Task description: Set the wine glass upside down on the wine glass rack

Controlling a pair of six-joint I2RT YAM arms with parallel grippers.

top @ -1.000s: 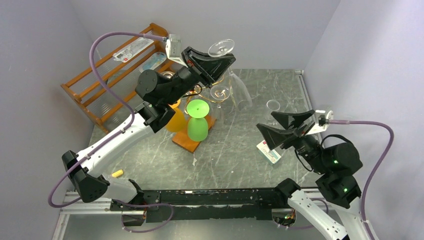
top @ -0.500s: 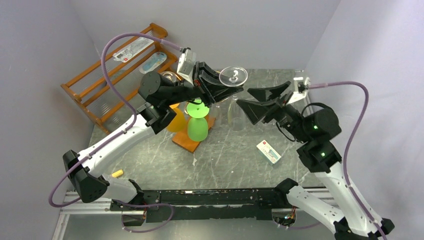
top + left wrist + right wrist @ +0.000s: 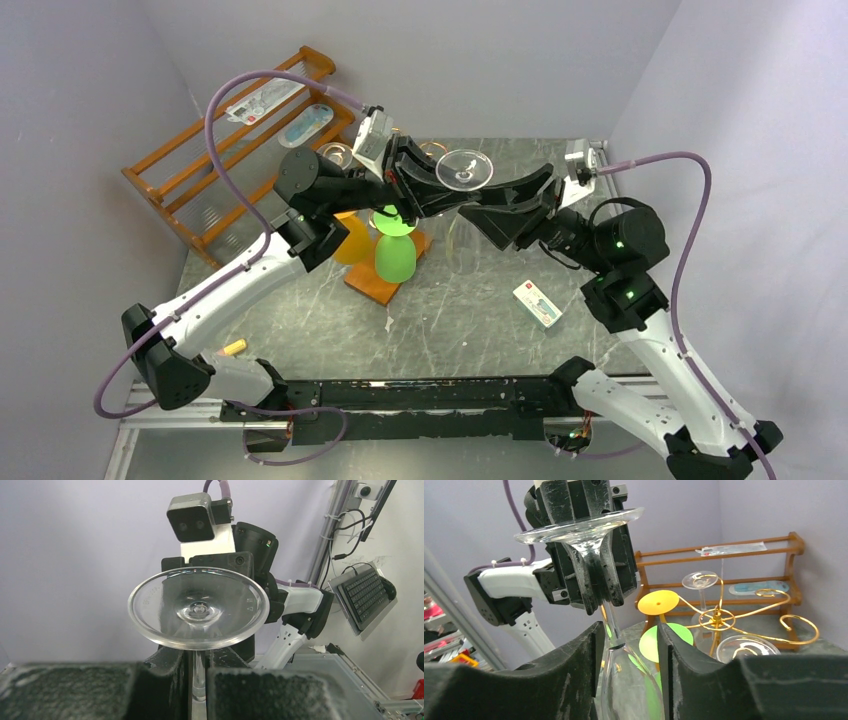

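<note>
The wine glass [image 3: 198,607] is held up in the air above the table [image 3: 470,310], with its round foot on top and its bowl hanging down. Its thin stem is pinched between the two pads of the left gripper [image 3: 198,692], which is clenched tight on it. The right gripper [image 3: 626,672] is spread apart, and one finger is placed on each side of the glass, just under the left gripper, where the stem meets the bowl. Whether those fingers are touching the glass cannot be told. The wine glass rack [image 3: 716,617] is seen near the two grippers, on the left arm's side, and the held glass is not on it. The rack's gold curly arms are shown in the right wrist view, and its orange-brown base is set on the table. A green glass [image 3: 395,250] and an orange glass [image 3: 352,242] are seen upside down at the rack, and a clear glass [image 3: 700,582] is seen upside down behind them. A wooden shelf [image 3: 794,550] is stood in the far left corner. A small white packet [image 3: 538,303] is laid on the table near the right arm.
</note>
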